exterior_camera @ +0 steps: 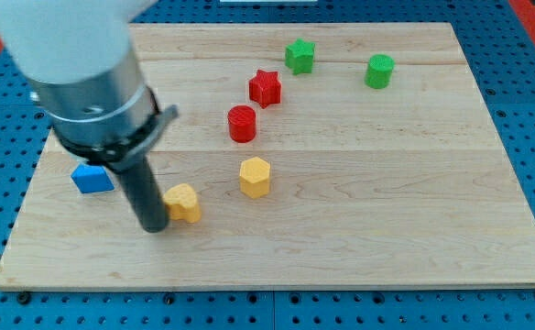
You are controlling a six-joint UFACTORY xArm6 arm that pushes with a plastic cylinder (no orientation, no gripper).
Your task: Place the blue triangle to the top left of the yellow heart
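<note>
A: Where does the blue triangle (92, 178) sit right now?

B: Taking the yellow heart (185, 203) as the landmark: the blue block is to the heart's left and a little toward the view's top, with the rod between them. My tip (154, 226) rests on the surface (387, 229) just at the heart's left edge, touching it or very nearly so. I cannot tell which.

A: And the gripper?

B: There is none on this arm. It ends in a plain dark rod, so nothing opens or closes and nothing is held; blocks only get pushed.

A: What could go wrong from here?

B: The tip is right against the heart, not the blue block. Any slide toward the view's right would likely shove the heart and move the very landmark the blue block must be placed against. Also, the blue block lies near the surface's left edge; a push from the heart's side could send it off the board.

A: Anything hard to make out?

B: The arm's big grey housing covers the surface up and left of the heart, and partly overlaps the blue block, so its shape reads only as a blunt wedge. The yellow hexagon (255, 177), red cylinder (242, 123), red star (266, 88), green star (299, 56) and green cylinder (379, 71) all lie up and right of the heart, well apart from the tip.
</note>
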